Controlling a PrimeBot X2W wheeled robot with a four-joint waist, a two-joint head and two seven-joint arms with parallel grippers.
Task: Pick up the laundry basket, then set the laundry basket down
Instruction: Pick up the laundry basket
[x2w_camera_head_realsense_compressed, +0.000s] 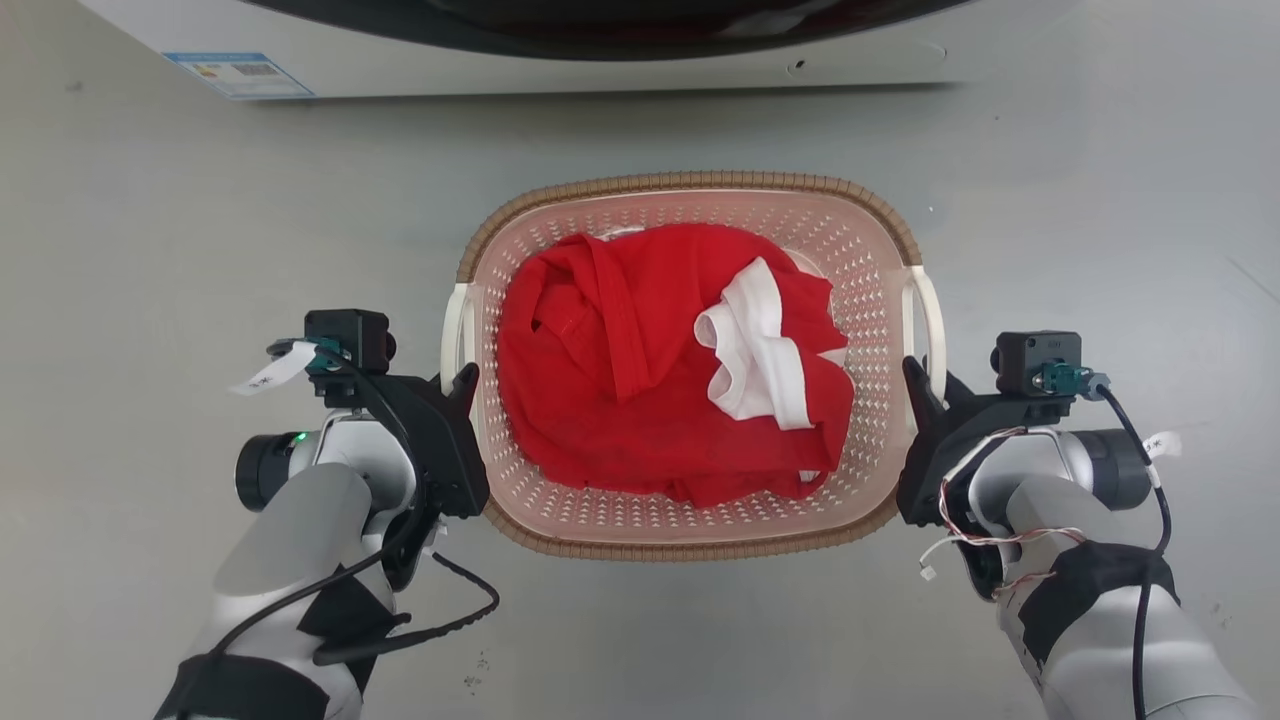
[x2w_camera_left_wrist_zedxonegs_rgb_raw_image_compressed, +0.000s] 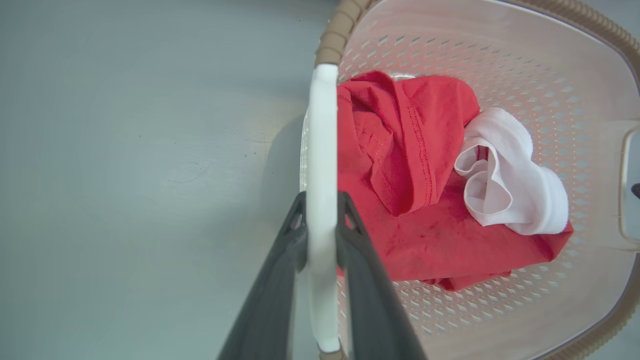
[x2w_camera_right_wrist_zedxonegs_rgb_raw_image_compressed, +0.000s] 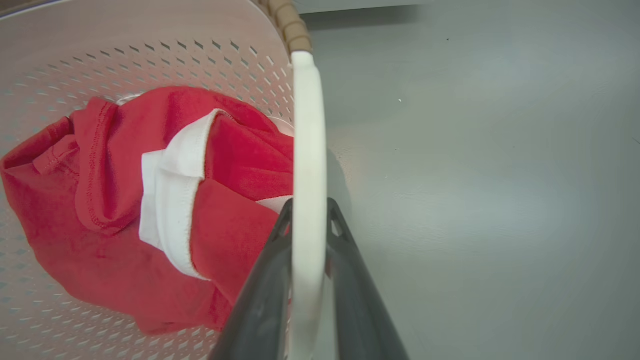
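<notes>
A grey floor (x2w_camera_head_realsense_compressed: 200, 250) extends before a white washing machine (x2w_camera_head_realsense_compressed: 600, 75), which is seen at the top edge of the head view. The rounded-rectangular pale pink perforated plastic laundry basket (x2w_camera_head_realsense_compressed: 690, 185) with a brown woven-look rim is located near the machine, between both arms; whether it is clear of the floor cannot be told. A crumpled red garment (x2w_camera_head_realsense_compressed: 620, 400) and a smaller white garment (x2w_camera_head_realsense_compressed: 755, 350) are contained inside. The white left handle (x2w_camera_left_wrist_zedxonegs_rgb_raw_image_compressed: 321, 125) is pinched by the left gripper (x2w_camera_left_wrist_zedxonegs_rgb_raw_image_compressed: 321, 210), and the white right handle (x2w_camera_right_wrist_zedxonegs_rgb_raw_image_compressed: 309, 125) by the right gripper (x2w_camera_right_wrist_zedxonegs_rgb_raw_image_compressed: 309, 210) — both are narrowed to handle thickness. Grasping is judged complete — lifting and setting down are judged to remain.
</notes>
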